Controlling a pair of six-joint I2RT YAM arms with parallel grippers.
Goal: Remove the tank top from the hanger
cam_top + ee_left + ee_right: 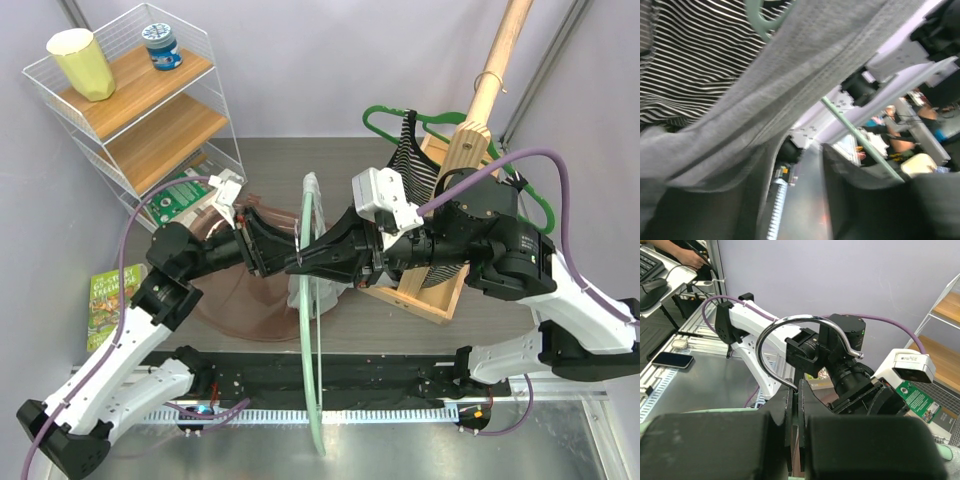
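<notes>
Centre of the table: your two arms meet tip to tip. The right gripper (pixel 308 262) is clamped on the chrome hook (pixel 771 327) of the pale green plastic hanger (pixel 305 340), which stands edge-on and runs from the far side toward the near edge. Your left gripper (pixel 286 254) sits just left of it, with its fingers (pixel 715 215) apart and grey cloth draped over one of them.

The grey tank top (pixel 235 300) hangs on the pale green hanger.

Room to move:
- Far left, the white wire shelf unit with wooden boards (pixel 180 125) hems in the left arm.
- Far right, the wooden pole stand (pixel 480 100) crowds the right arm.
- Bare tabletop shows between them on the far side.

Count:
- Two hangers, the second dark green (pixel 385 120).
- Two garments, the other a black-and-white striped top (pixel 412 155) on the stand.
- One yellow cup (pixel 82 62).
- One blue-lidded jar (pixel 161 46).
- One green book (pixel 112 300).
</notes>
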